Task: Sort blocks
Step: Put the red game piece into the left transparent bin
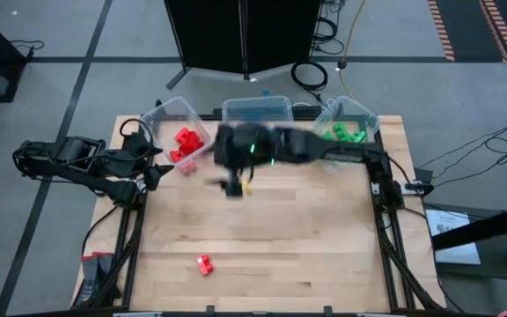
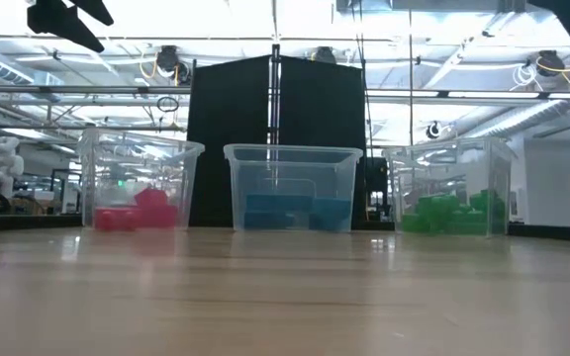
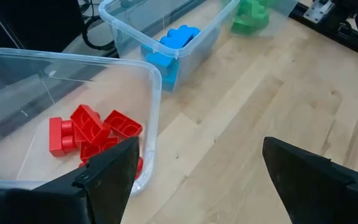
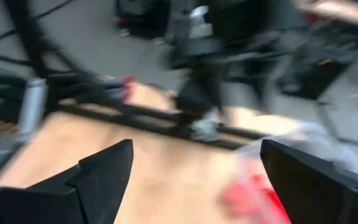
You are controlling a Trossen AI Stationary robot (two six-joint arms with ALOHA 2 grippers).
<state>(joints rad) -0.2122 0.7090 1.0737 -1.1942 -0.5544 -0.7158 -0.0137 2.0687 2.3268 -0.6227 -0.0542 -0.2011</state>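
Right gripper (image 1: 234,185), jaws wide and empty, sweeps mid-table between bins and the lone red block (image 1: 204,264) near the front edge, likely the last to sort; left gripper (image 1: 152,163), jaws wide, waits by the red bin (image 1: 161,113).

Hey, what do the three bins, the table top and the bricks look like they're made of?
Bins: clear, glossy plastic by the look; the bricks inside show through the walls. Table top: light wood, probably butcher block; grain and plank seams show, with a low sheen. Bricks: smooth, solid-coloured, studded, so likely hard moulded plastic.
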